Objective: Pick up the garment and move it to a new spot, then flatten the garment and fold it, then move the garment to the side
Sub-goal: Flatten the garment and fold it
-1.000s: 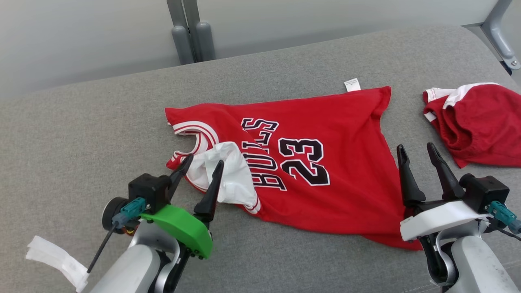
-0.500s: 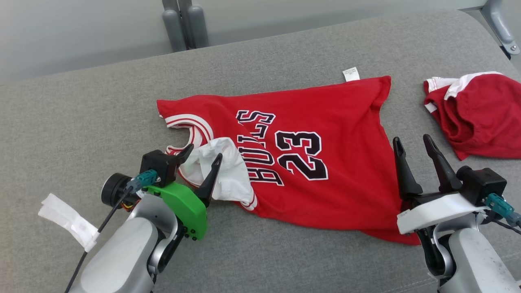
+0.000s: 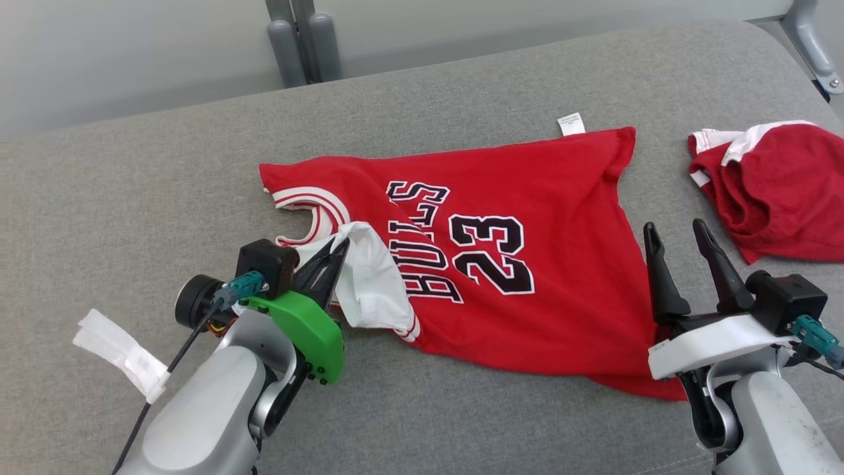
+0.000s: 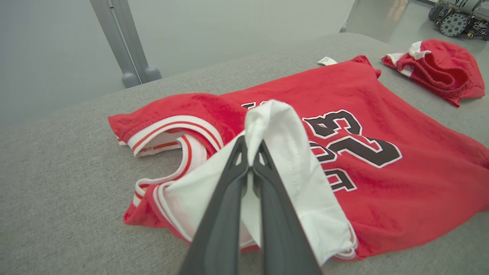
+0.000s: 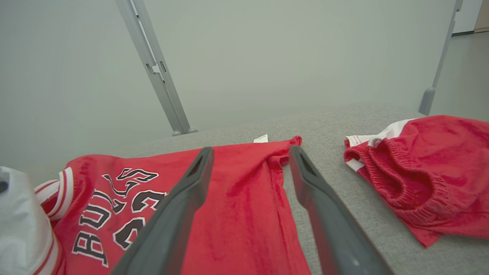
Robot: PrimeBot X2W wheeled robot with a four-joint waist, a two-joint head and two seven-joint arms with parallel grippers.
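Head view: what is biggest?
— The gray cushion. The red jersey lies in its middle, red shorts at the right edge.
— And the grippers?
— Left gripper pinches the red jersey at its white part, lower left. Right gripper has its fingers apart, lower right.

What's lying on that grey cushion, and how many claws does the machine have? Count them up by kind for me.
jersey: 1
crumpled red garment: 1
grippers: 2, the left gripper and the right gripper
Total: 4
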